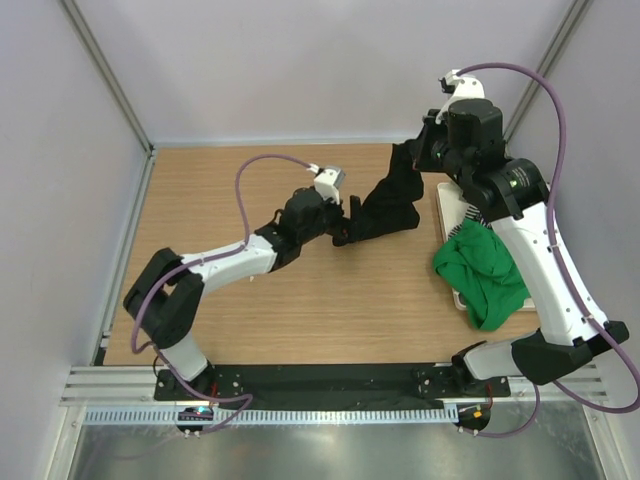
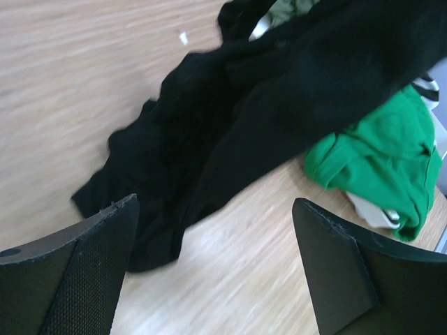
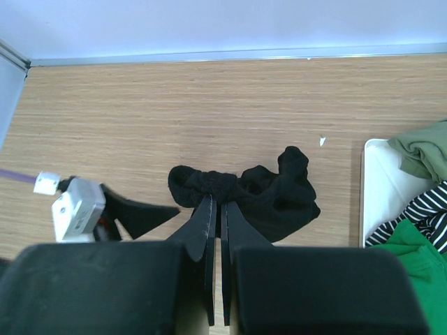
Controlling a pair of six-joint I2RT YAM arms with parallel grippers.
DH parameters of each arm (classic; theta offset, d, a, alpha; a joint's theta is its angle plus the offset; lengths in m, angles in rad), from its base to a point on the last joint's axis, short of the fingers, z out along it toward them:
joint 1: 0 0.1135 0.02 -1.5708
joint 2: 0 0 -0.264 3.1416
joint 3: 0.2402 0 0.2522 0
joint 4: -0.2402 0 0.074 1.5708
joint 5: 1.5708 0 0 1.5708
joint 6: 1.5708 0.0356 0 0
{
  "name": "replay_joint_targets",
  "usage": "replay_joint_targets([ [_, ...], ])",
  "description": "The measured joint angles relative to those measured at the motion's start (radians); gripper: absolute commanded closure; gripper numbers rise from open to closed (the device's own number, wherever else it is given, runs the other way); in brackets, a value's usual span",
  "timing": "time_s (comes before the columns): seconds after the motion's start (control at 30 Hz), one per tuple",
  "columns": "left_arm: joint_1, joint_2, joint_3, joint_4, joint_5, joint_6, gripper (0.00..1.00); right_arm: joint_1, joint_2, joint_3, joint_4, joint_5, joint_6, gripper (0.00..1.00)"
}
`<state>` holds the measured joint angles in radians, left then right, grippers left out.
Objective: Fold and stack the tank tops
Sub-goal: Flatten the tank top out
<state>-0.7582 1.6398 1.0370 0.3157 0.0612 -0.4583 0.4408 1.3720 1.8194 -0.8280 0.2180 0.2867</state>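
The right gripper (image 3: 216, 209) pinches the black tank top (image 1: 385, 210), whose lower end lies bunched on the tabletop (image 1: 250, 310). The left gripper (image 2: 215, 209) gapes empty just beside it.

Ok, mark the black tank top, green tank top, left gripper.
black tank top (image 1: 385, 215), top external view, bunched lower end
green tank top (image 1: 480, 275), top external view, middle
left gripper (image 2: 215, 200), left wrist view, between fingertips

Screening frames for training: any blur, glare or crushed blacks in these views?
Left wrist: motion-smeared table grain and black tank top, own fingers sharp. Right wrist: sharp, but the black cloth reads as a near-featureless mass. Top external: sharp, even light, soft shadows.
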Motion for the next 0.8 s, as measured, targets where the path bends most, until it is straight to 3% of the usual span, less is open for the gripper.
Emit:
replay_joint_targets([
  [0.1, 0.0, 0.091, 0.093, 0.019, 0.027, 0.019, 0.31, -0.002, 0.0, 0.0, 0.0, -0.003, 0.0, 0.99],
  [0.13, 0.0, 0.116, 0.117, 0.023, 0.039, 0.023, 0.5, -0.003, 0.0, 0.0, -0.001, -0.003, 0.0, 0.99],
  [0.2, 0.0, 0.158, 0.156, 0.026, 0.067, 0.024, 0.71, -0.007, 0.0, 0.001, -0.003, -0.003, 0.0, 0.99],
  [0.23, 0.0, 0.172, 0.169, 0.026, 0.079, 0.023, 0.87, -0.01, 0.0, 0.002, -0.005, -0.003, 0.001, 0.99],
  [0.3, 0.0, 0.183, 0.172, 0.024, 0.093, 0.026, 1.0, -0.02, 0.0, 0.005, -0.008, 0.001, 0.005, 0.99],
  [0.43, -0.001, 0.156, 0.149, 0.009, 0.071, 0.043, 1.0, -0.05, 0.0, 0.006, -0.011, 0.004, 0.014, 0.99],
  [0.57, -0.002, 0.049, 0.159, -0.171, -0.05, 0.099, 1.0, -0.065, 0.003, 0.006, -0.002, -0.026, 0.028, 0.99],
  [0.8, -0.007, -0.135, 0.497, -0.617, -0.333, 0.201, 1.0, -0.067, 0.103, 0.094, 0.04, -0.162, 0.061, 0.99],
])
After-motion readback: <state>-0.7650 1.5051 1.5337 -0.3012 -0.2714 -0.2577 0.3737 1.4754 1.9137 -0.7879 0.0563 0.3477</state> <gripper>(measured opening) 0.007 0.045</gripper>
